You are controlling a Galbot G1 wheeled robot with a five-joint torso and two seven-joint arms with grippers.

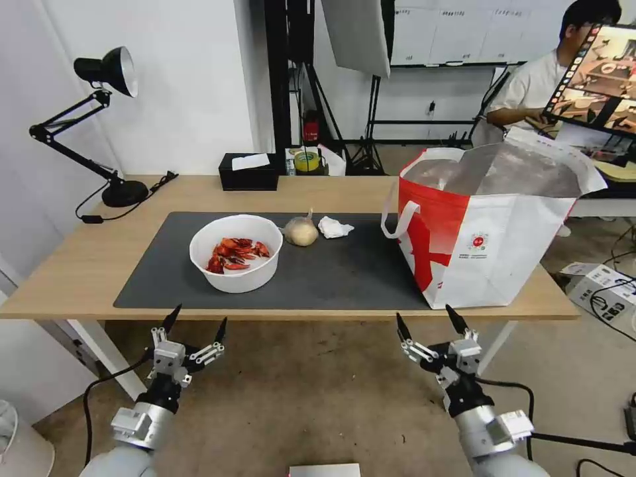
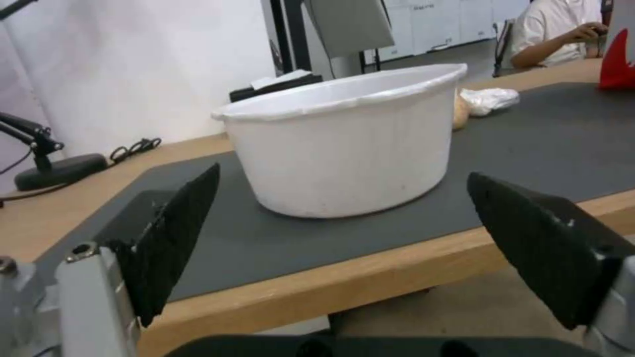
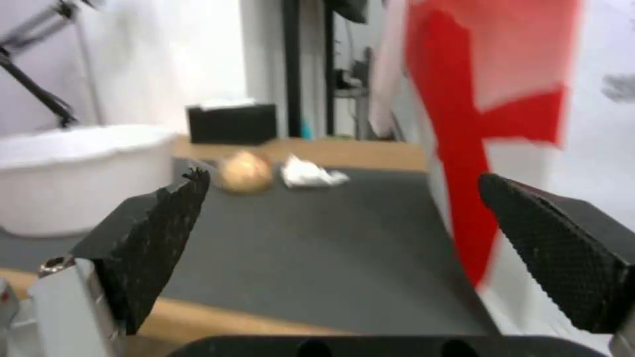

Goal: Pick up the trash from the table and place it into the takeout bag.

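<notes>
**Both grippers held open below the table's near edge**

Nearest the camera, the left gripper (image 1: pixel 197 318) is being held wide open and empty, just below and in front of the table's (image 1: pixel 86 265) near edge, pointed at the white bowl (image 1: pixel 236 252). On the other side, the right gripper (image 1: pixel 428 319) is likewise being held spread wide and empty, aimed toward the dark grey mat (image 1: pixel 344 265) beside the takeout bag (image 1: pixel 490 225).

Red crayfish shells (image 1: pixel 235 253) are being held in the bowl, which is sitting on the left half of the mat. Just beside its far right rim, the small tan knotted bag (image 1: pixel 301 232) is lying, with the crumpled white tissue (image 1: pixel 334 228) next to it. At the table's right end, the red-and-white takeout bag is standing upright with its mouth open, foil lining showing. A black tissue box (image 1: pixel 248 171) is resting at the far edge.
</notes>
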